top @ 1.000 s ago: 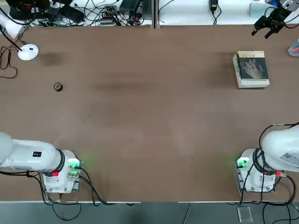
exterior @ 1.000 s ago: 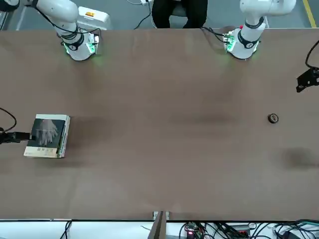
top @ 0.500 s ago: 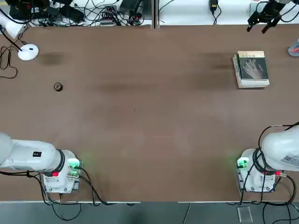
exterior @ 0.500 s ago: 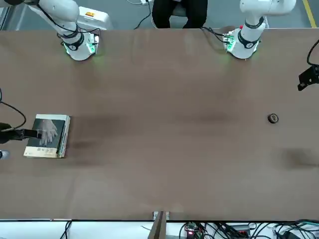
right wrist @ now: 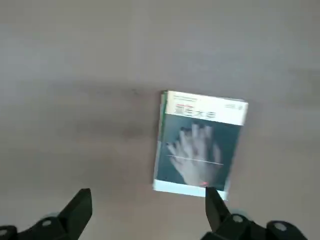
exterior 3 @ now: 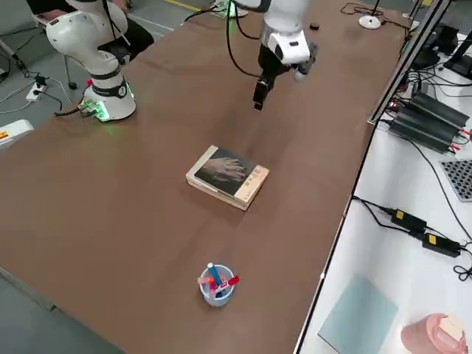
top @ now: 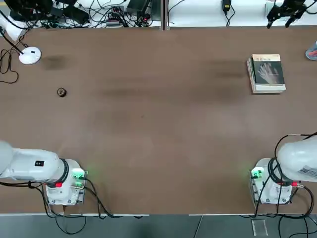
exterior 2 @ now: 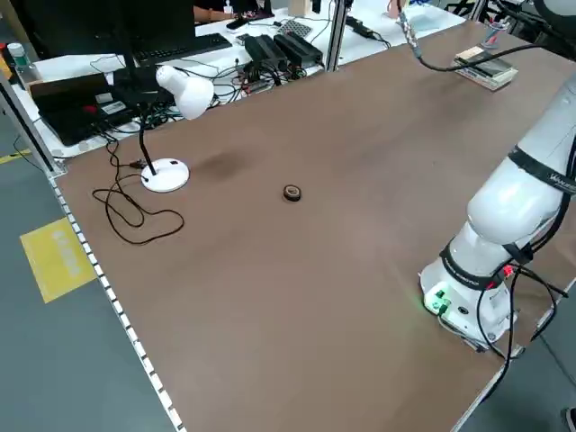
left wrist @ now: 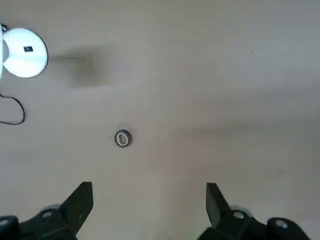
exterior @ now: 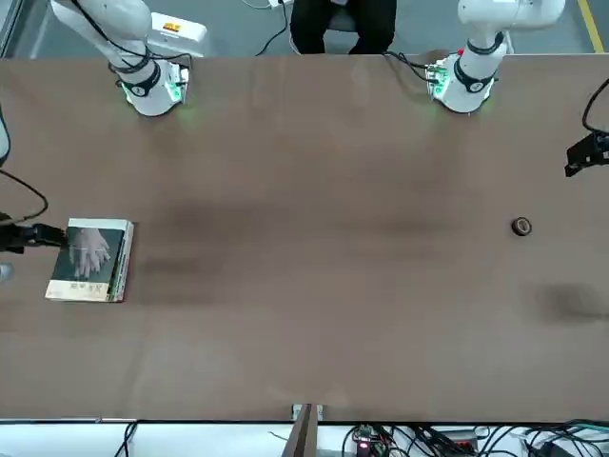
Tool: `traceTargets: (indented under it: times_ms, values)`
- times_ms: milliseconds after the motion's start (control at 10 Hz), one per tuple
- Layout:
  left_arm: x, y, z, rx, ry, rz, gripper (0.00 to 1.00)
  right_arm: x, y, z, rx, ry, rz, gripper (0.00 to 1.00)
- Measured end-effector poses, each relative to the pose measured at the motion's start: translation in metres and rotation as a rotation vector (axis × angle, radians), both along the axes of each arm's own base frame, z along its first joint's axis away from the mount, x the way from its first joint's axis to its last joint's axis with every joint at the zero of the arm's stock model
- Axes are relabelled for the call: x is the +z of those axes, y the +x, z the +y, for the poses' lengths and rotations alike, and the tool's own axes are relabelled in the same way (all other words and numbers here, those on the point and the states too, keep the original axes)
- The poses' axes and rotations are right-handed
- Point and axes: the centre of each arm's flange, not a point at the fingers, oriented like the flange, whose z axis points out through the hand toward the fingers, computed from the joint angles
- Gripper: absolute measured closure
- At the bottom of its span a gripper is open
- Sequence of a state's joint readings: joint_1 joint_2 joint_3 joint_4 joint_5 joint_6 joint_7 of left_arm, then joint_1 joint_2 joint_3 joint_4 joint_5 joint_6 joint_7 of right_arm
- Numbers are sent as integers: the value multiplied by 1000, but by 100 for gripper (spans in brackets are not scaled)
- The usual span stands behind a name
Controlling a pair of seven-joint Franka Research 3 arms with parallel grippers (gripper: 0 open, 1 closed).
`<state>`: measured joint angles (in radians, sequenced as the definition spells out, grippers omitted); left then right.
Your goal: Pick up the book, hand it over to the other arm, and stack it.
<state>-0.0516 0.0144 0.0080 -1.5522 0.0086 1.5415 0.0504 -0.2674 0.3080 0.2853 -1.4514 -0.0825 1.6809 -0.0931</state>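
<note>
Book [top: 268, 73] flat on a thicker book [top: 250, 76], hand picture up, far right of tabletop [top: 148, 119]. Right gripper [right wrist: 149, 192] raised above tabletop, near the books in its wrist view; jaws open, nothing between. Left gripper [left wrist: 150, 186] raised over left side, jaws open, empty; small black ring [left wrist: 123, 138] below

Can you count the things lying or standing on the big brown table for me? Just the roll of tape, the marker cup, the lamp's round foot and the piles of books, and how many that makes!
Rolls of tape: 1
Cups of markers: 1
Round white lamp feet: 1
Piles of books: 1
Total: 4
</note>
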Motion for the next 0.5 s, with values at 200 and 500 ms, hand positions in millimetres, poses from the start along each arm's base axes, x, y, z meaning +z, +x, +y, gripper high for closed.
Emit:
traceTargets:
  times_ms: [200,500]
  values:
    - [-5,3,0,-2,0,3,0,11,-9,-19,32,-32,-20,0]
    - [-5,4,0,-6,0,-7,0,14,-16,-55,44,-52,-30,0]
